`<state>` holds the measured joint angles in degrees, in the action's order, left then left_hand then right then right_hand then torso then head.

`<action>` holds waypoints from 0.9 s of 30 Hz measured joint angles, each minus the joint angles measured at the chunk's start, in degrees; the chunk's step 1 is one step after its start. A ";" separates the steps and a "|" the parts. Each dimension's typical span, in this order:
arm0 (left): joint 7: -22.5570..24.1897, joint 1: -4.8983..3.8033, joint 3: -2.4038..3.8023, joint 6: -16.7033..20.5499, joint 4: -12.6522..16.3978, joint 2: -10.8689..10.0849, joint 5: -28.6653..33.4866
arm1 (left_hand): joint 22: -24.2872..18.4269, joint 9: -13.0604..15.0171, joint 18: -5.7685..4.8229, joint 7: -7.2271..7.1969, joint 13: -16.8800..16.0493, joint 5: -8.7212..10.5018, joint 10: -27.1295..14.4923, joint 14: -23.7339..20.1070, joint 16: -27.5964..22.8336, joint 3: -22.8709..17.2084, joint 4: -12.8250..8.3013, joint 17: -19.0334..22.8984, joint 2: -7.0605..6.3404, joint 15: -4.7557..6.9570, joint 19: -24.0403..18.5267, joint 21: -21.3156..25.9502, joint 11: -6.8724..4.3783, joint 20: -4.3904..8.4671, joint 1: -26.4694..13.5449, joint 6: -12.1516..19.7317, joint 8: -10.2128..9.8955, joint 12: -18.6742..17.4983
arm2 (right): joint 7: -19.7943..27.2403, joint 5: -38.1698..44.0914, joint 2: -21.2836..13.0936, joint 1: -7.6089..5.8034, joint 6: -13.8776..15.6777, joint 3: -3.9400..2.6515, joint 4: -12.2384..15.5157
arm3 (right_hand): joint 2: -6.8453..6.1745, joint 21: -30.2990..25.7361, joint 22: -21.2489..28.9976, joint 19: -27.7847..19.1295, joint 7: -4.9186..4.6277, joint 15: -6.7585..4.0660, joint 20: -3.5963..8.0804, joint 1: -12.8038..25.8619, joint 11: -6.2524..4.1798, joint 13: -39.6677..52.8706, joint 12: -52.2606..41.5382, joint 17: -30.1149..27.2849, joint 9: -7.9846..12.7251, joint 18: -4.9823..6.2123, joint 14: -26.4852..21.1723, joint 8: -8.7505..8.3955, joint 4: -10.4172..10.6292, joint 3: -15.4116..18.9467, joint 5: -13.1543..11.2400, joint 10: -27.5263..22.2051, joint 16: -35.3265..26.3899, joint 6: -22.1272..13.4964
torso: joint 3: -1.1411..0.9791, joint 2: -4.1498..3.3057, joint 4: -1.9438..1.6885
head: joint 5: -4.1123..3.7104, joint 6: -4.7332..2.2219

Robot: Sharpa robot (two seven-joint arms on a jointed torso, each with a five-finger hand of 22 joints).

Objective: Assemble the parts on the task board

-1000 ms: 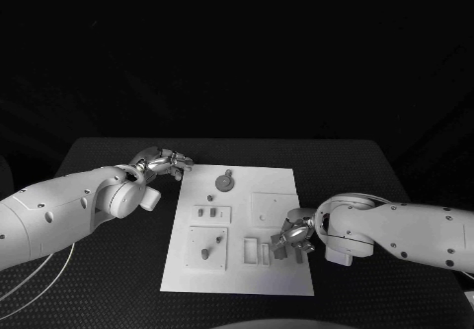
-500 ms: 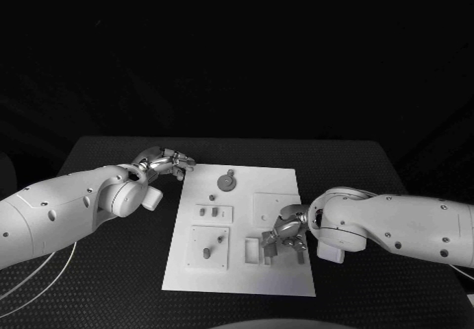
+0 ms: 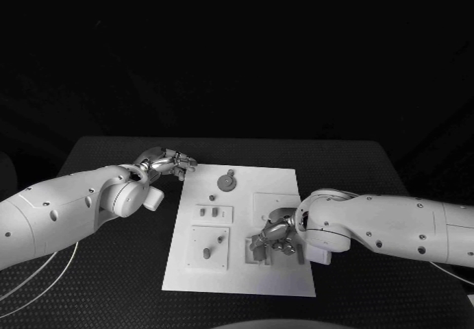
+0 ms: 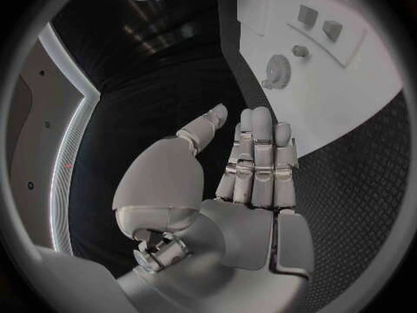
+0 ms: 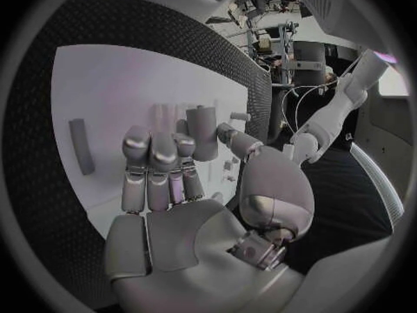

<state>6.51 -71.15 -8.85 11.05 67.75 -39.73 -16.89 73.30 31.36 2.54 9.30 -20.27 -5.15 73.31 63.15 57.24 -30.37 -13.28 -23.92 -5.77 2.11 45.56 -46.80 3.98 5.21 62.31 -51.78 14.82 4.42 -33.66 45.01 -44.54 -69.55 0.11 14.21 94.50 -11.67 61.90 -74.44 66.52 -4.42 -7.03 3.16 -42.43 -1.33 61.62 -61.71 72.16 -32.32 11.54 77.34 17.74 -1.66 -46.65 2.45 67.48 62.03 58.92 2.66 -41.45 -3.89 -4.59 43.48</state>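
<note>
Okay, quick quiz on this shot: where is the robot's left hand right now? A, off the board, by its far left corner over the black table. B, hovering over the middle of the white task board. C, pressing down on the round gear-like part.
A: in the head view the left hand sits beside the task board's far left corner over the black table, apart from the round part.

In the head view the right hand (image 3: 275,238) covers the slots at the near right of the task board (image 3: 279,179), so the parts under it cannot be seen. In the right wrist view a grey part (image 5: 201,132) stands just behind the fingertips (image 5: 153,143); whether they hold it cannot be told. The small parts (image 3: 207,212) on the board's left side are too small to tell their shape. In the left wrist view the board (image 4: 347,83) is cut off by the circle's rim.
</note>
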 measured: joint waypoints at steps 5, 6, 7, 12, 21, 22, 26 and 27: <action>0.00 0.00 0.00 0.00 0.00 -0.01 0.00 | 0.00 0.00 0.00 0.00 0.00 0.00 0.00 0.00 0.00 0.00 0.00 0.00 0.00 0.00 0.00 0.00 0.00 0.00 0.00 0.00 0.00 0.00 | -0.12 0.04 0.45 0.27 -0.11 -0.02 -0.46 | 0.02 0.00 0.00 0.00 -0.01 0.01 0.00 0.47 0.00 -0.06 0.00 -0.01 0.00 0.03 0.00 0.00 0.32 0.00 0.00 0.00 0.00 0.02 | -0.02 0.00 -0.03 | 0.09 0.02; 0.00 0.00 0.00 0.00 0.00 -0.02 0.00 | 0.00 0.00 0.00 0.00 0.00 0.00 0.00 0.00 0.00 0.00 0.00 0.01 0.00 0.00 0.00 0.00 0.00 0.00 0.00 0.00 0.00 0.00 | -0.14 0.05 0.58 0.33 -0.14 -0.02 -0.51 | 0.05 0.00 0.00 0.01 -0.01 0.01 -0.01 0.51 0.00 -0.06 0.00 -0.01 -0.03 0.04 0.00 0.01 0.32 0.00 0.00 0.00 0.00 0.02 | -0.02 0.00 -0.03 | 0.12 0.03; 0.00 0.00 0.00 -0.01 0.00 -0.02 0.00 | -0.01 0.00 0.00 0.00 0.00 0.00 0.00 0.00 0.00 0.00 0.00 0.01 0.00 0.00 0.00 0.00 0.00 0.00 0.00 0.00 0.00 0.00 | -0.19 0.08 0.69 0.38 -0.17 -0.02 -0.56 | 0.05 0.00 0.00 0.03 -0.03 0.01 -0.03 0.51 0.00 -0.06 0.00 -0.01 -0.01 0.04 0.00 0.04 0.32 0.01 0.00 0.00 0.00 0.05 | -0.02 0.00 -0.01 | 0.13 0.04; -0.01 0.00 0.00 -0.01 0.02 -0.02 0.00 | -0.01 0.00 0.00 0.00 0.01 0.00 0.00 0.00 0.00 0.00 0.00 -0.05 0.00 0.00 0.00 0.00 0.00 0.00 0.00 0.00 0.00 0.00 | -0.38 0.19 0.96 0.75 -0.19 -0.03 -0.84 | -0.02 0.00 0.05 0.09 -0.02 0.01 -0.09 0.58 0.01 -0.06 0.00 -0.07 0.03 0.05 0.01 -0.01 0.32 0.01 0.00 0.01 0.00 0.20 | -0.02 0.00 0.01 | 0.20 0.09; -0.04 -0.01 0.00 -0.01 0.08 -0.12 0.00 | 0.03 -0.05 0.00 0.00 0.02 0.00 0.00 0.00 0.00 0.00 0.00 -0.04 0.00 0.00 0.00 0.00 0.00 0.00 0.00 0.00 0.00 0.00 | -0.46 0.43 1.03 0.90 -0.19 -0.12 -0.98 | -0.73 0.00 0.13 0.09 -0.18 -0.19 -0.09 1.28 0.10 -0.12 0.01 -0.13 0.00 0.07 -0.21 0.05 0.56 0.24 0.00 0.10 0.00 0.54 | 0.04 0.00 0.00 | 0.35 0.15; -0.04 -0.01 -0.01 -0.02 0.08 -0.12 0.00 | 0.03 -0.05 0.00 0.00 0.02 0.00 0.00 0.00 0.00 0.00 0.00 -0.04 0.00 0.00 0.00 0.00 0.00 0.00 0.00 0.00 0.00 0.00 | -0.46 0.45 1.07 0.92 -0.19 -0.13 -1.02 | -0.77 0.00 0.13 0.10 -0.23 -0.19 -0.10 1.33 0.11 -0.12 0.02 -0.13 0.00 0.08 -0.21 0.08 0.56 0.24 0.00 0.11 0.00 0.60 | 0.04 0.00 0.00 | 0.37 0.16; -0.05 -0.01 -0.01 -0.03 0.10 -0.10 0.01 | 0.03 -0.05 0.00 0.00 0.02 0.00 0.00 0.00 0.00 0.00 0.00 -0.04 0.00 0.00 0.00 0.00 0.00 0.00 0.00 0.00 0.00 0.00 | -0.45 0.55 1.19 0.99 -0.16 -0.17 -1.19 | -1.08 0.00 0.18 0.10 -0.35 -0.19 -0.10 1.64 -0.04 -0.12 -0.01 -0.20 0.01 0.10 -0.21 0.00 0.82 -0.02 0.00 -0.03 0.00 0.73 | 0.03 0.00 0.01 | 0.44 0.18; -0.05 -0.01 -0.01 -0.03 0.10 -0.11 0.01 | 0.03 -0.05 0.00 0.00 0.02 0.00 0.00 0.00 0.00 0.00 0.00 -0.04 0.00 0.00 0.00 0.00 0.00 0.00 0.00 0.00 0.00 0.00 | -0.45 0.58 1.21 1.01 -0.15 -0.17 -1.22 | -1.14 0.00 0.21 0.10 -0.37 -0.19 -0.10 1.70 -0.11 -0.12 -0.19 -0.20 0.01 0.11 -0.21 -0.05 0.95 0.00 0.00 -0.11 0.00 0.75 | 0.02 0.00 0.01 | 0.45 0.18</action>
<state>6.46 -71.16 -8.85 11.02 67.85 -39.84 -16.89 73.33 31.31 2.53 9.30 -20.25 -5.15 73.31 63.15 57.24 -30.37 -13.28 -23.96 -5.77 2.11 45.56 -46.80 3.98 5.21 62.30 -51.79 14.82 4.41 -34.11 45.59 -43.33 -68.54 -0.04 14.04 93.28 -12.81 61.90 -74.23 66.62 -4.79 -7.23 3.06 -40.73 -1.44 61.49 -61.90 71.96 -32.31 11.65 77.13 17.69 -0.71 -46.65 2.44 67.37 62.03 59.67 2.68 -41.45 -3.88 -4.14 43.65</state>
